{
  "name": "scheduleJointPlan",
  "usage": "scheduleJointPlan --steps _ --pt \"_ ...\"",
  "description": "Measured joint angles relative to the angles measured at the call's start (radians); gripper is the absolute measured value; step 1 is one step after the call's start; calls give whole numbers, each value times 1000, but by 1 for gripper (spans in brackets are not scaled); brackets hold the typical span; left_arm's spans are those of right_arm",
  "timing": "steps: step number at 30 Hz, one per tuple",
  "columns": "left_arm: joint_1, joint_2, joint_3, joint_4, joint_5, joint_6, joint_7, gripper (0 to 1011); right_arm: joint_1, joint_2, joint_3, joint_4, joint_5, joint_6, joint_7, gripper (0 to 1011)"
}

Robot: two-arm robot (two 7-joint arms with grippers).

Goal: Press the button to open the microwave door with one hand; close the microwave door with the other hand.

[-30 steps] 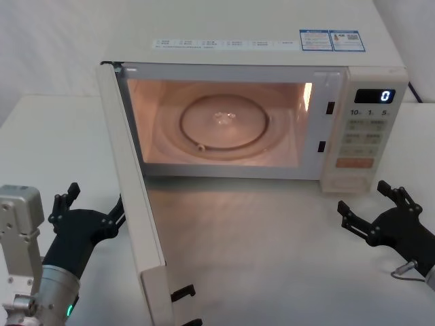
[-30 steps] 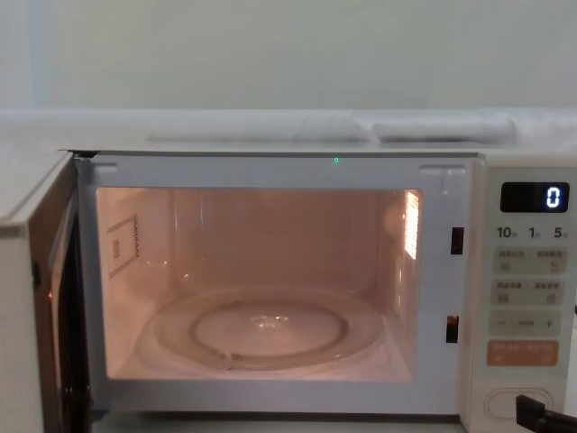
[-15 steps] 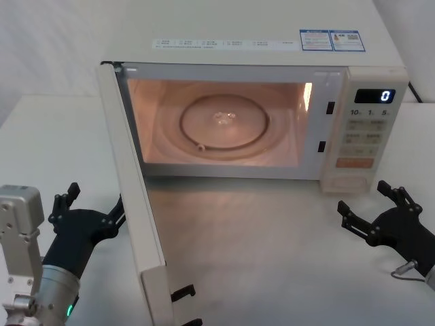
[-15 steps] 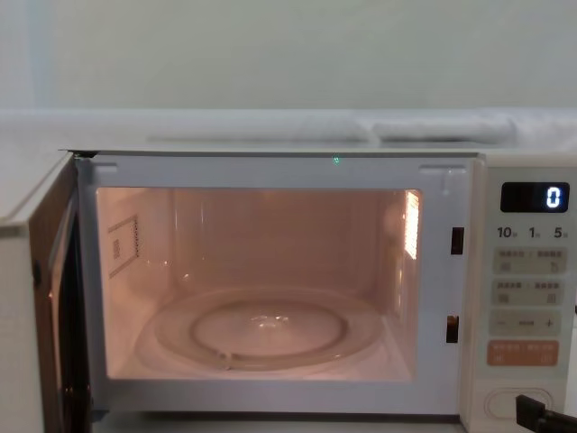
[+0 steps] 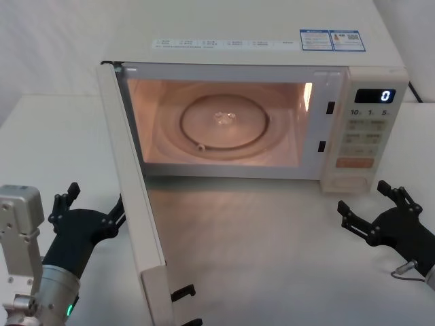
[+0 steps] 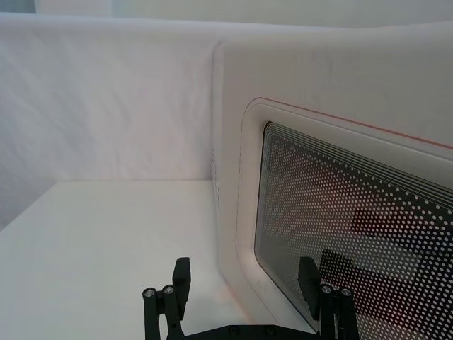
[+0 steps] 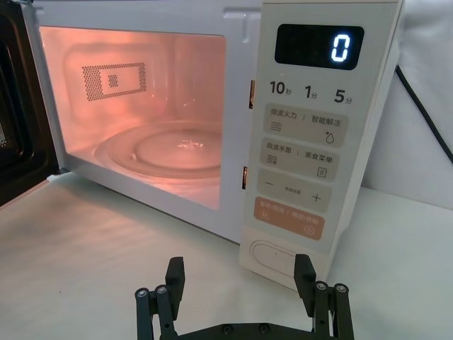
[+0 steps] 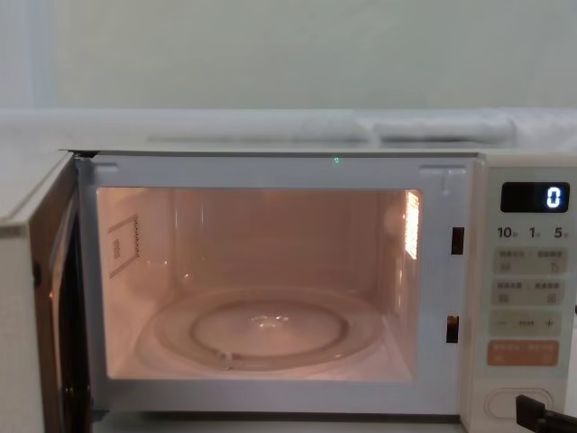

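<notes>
White table (image 5: 272,244), microwave door (image 5: 132,197) swung wide at left of frame.
We saw our left tool (image 5: 85,210) spread apart behind the door, our right tool (image 5: 370,210) spread apart below the button (image 7: 272,257).

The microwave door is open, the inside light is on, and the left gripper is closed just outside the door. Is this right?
Not quite. The left gripper is open, as the left wrist view shows: its fingers stand apart beside the door. The door is open and the inside is lit.
</notes>
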Motion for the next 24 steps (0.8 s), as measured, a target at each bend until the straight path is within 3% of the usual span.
scheduleJointPlan --steps 24 --pt "0 0 0 0 0 0 0 1001 0 0 0 0 0 0 0 1000"
